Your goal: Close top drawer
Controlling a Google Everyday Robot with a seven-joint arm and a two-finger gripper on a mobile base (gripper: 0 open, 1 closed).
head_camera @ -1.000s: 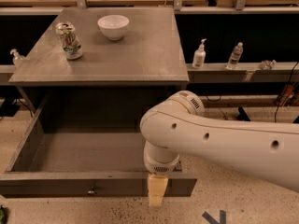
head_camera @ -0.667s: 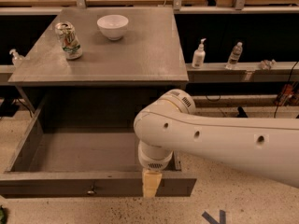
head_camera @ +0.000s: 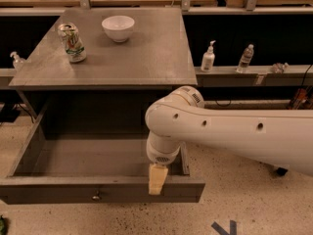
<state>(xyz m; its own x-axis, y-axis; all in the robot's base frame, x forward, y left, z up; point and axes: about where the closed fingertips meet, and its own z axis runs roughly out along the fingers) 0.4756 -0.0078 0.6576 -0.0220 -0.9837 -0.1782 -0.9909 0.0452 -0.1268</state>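
Observation:
The top drawer (head_camera: 58, 190) is pulled wide open below the grey cabinet top (head_camera: 146, 58). It is deep, dark grey and empty inside, with a small metal knob (head_camera: 96, 196) at the centre of its flat front. My white arm reaches in from the right. The gripper (head_camera: 157, 179) hangs at the drawer's front rim, right of the knob, with a beige fingertip (head_camera: 157, 178) over the front panel's top edge.
On the cabinet top stand a drink can (head_camera: 72, 43) at the left and a white bowl (head_camera: 118, 27) at the back. Bottles (head_camera: 209, 57) stand on a low shelf at the right. The floor is speckled, with a blue mark (head_camera: 224, 227).
The arm has shifted left along the drawer's front edge, taking the gripper closer to the knob. The drawer has moved in slightly.

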